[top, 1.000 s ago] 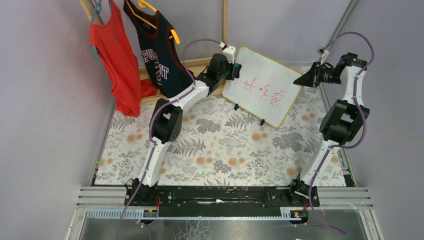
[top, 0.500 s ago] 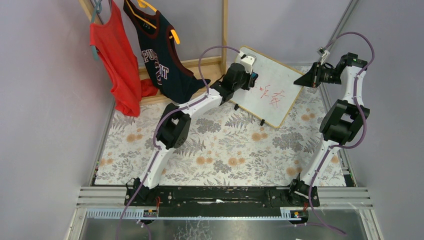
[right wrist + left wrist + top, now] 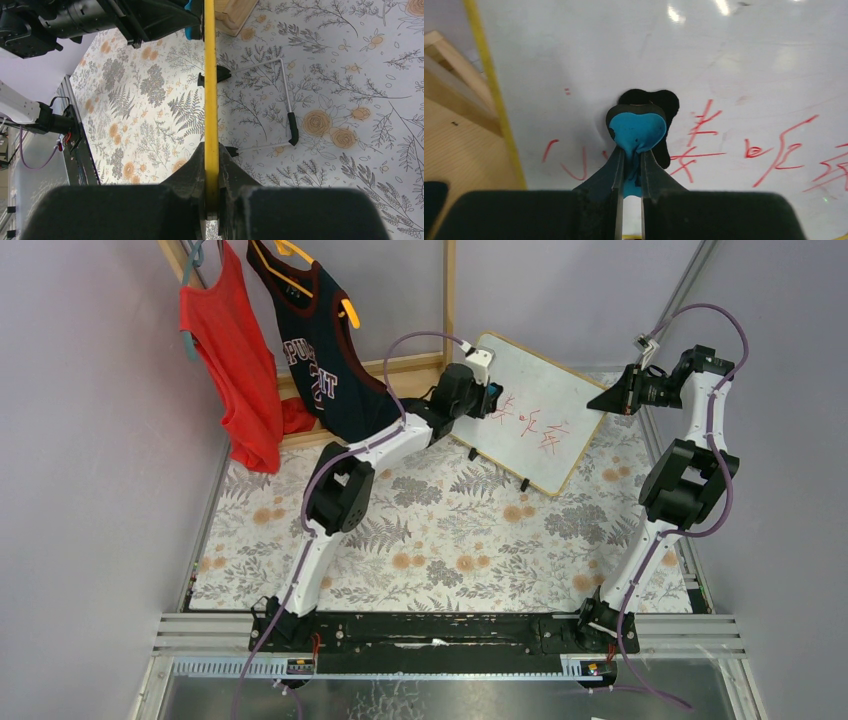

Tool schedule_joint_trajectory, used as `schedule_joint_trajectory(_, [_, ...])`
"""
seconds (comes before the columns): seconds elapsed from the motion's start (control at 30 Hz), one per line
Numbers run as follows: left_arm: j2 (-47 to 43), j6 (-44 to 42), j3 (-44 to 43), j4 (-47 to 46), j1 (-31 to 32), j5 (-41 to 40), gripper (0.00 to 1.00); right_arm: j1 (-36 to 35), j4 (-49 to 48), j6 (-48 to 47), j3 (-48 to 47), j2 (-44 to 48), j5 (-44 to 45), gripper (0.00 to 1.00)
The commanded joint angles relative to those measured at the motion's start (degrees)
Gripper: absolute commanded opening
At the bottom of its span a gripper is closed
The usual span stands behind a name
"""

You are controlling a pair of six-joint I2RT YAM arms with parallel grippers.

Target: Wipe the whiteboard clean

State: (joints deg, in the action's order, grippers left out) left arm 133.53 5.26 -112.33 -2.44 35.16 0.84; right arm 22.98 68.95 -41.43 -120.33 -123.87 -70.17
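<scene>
The whiteboard (image 3: 545, 380) stands tilted at the back right of the table, with red writing (image 3: 540, 428) across its lower half. My left gripper (image 3: 490, 398) is shut on a small blue eraser (image 3: 636, 129), which is pressed against the board among the red strokes (image 3: 774, 155). Red marks lie on both sides of the eraser. My right gripper (image 3: 607, 400) is shut on the board's right edge. In the right wrist view the yellowish frame (image 3: 210, 75) runs straight between the right gripper's (image 3: 212, 150) fingers.
A red shirt (image 3: 230, 360) and a navy jersey (image 3: 320, 350) hang at the back left above a wooden rack base (image 3: 400, 368). The board's wire stand (image 3: 286, 100) with black feet rests on the floral tablecloth (image 3: 440, 530).
My left gripper swept right across the board with the eraser, then came back a little to the left. The leftmost red character looks thinner. The right arm has not moved.
</scene>
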Motion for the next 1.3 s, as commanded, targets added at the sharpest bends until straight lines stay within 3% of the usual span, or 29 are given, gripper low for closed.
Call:
schedule_joint_trajectory(0.0, [-0.39, -2.19, 1.57, 3.51, -3.52, -4.17, 0.0, -2.33, 1.1, -5.1, 0.57, 2.41, 3.82, 0.0])
schedule_joint_trajectory(0.3, [-1.47, -2.72, 1.52, 4.98, -6.88, -7.15, 0.0, -2.32, 1.2, -5.3, 0.3, 2.23, 3.84, 0.0])
schedule_joint_trajectory(0.5, [-1.81, -1.31, 2.89, 4.67, -6.71, -4.49, 0.0, -2.33, 1.1, -4.93, 0.12, 1.96, 3.72, 0.0])
schedule_joint_trajectory(1.27, [0.81, 3.81, -0.32, 2.75, 4.76, -3.74, 0.0, -2.32, 1.41, -5.06, 0.42, 2.32, 3.42, 0.0])
